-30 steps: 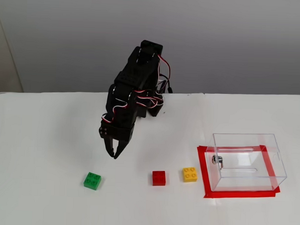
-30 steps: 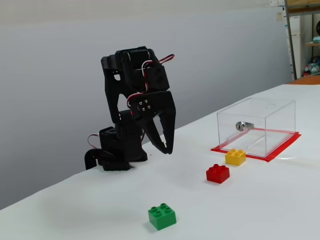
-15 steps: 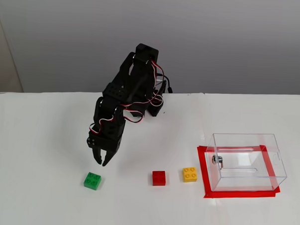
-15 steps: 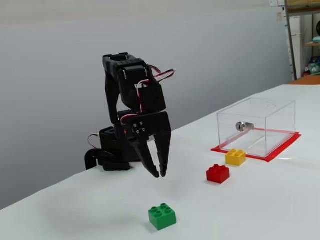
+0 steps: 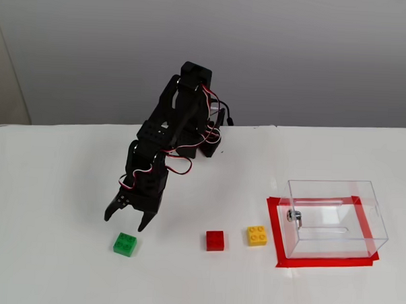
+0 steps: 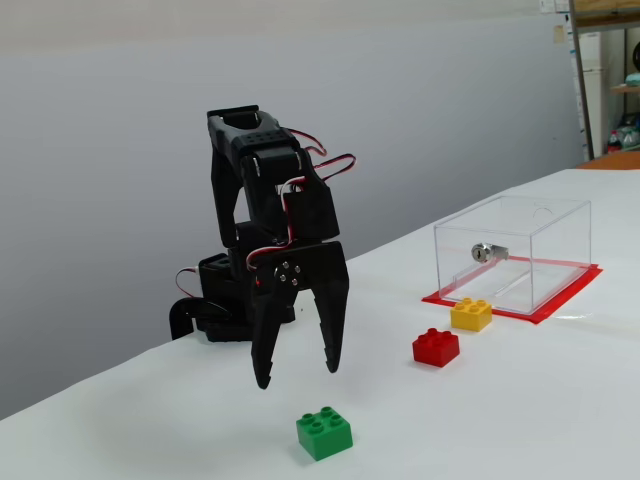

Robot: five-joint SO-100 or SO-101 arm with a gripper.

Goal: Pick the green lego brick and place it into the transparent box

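Note:
The green lego brick (image 5: 125, 244) (image 6: 324, 432) lies studs up on the white table, near its front edge. My black gripper (image 5: 126, 223) (image 6: 298, 375) hangs just above and slightly behind it, fingers pointing down and spread open, nothing between them. The transparent box (image 5: 335, 219) (image 6: 513, 252) stands at the right on a red tape frame, a small metal knob on its left wall in the higher fixed view. Nothing lies inside the box.
A red brick (image 5: 215, 240) (image 6: 436, 347) and a yellow brick (image 5: 256, 235) (image 6: 471, 314) lie in a row between the green brick and the box. The arm's base (image 5: 205, 142) sits at the table's back edge by a grey wall.
The arm has reached forward and down toward the green brick, moving left in the higher fixed view. Its fingers, shut earlier, have spread open.

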